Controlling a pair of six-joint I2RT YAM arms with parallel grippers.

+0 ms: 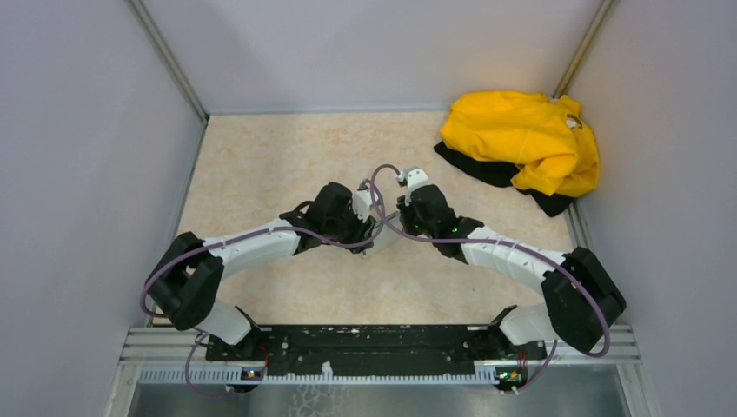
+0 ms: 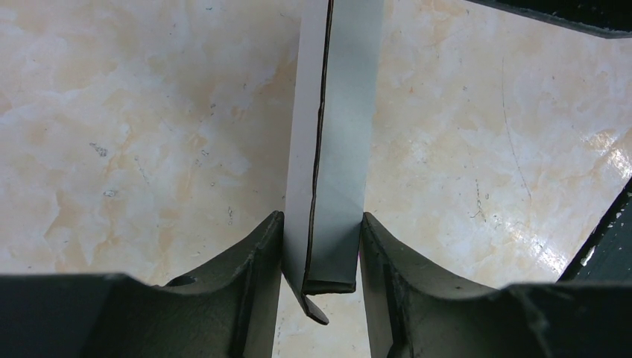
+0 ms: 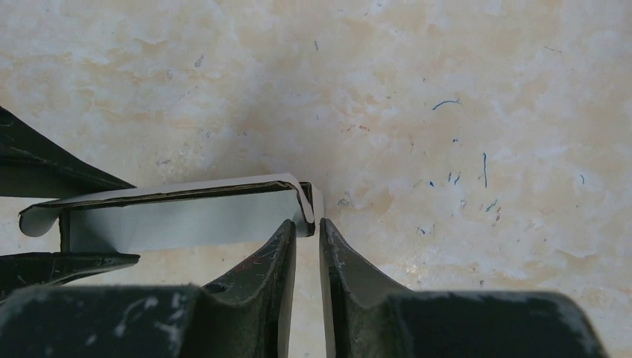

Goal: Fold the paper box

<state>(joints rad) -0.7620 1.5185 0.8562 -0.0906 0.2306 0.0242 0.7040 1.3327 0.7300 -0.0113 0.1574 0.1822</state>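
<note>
The paper box is a narrow, partly folded pale grey cardboard box held on edge above the marbled tabletop; a small tab curls out at its near end. My left gripper is shut on it, one finger pressed to each face. From the top it shows as a pale sliver between the two wrists at mid-table. In the right wrist view the box runs leftward from my right gripper. Its jaws stand slightly parted, open, with the box's bent end flap right at the fingertips and not pinched.
A yellow garment lies over black cloth in the far right corner. Grey walls close the table on three sides. The left gripper's dark fingers show at the left of the right wrist view.
</note>
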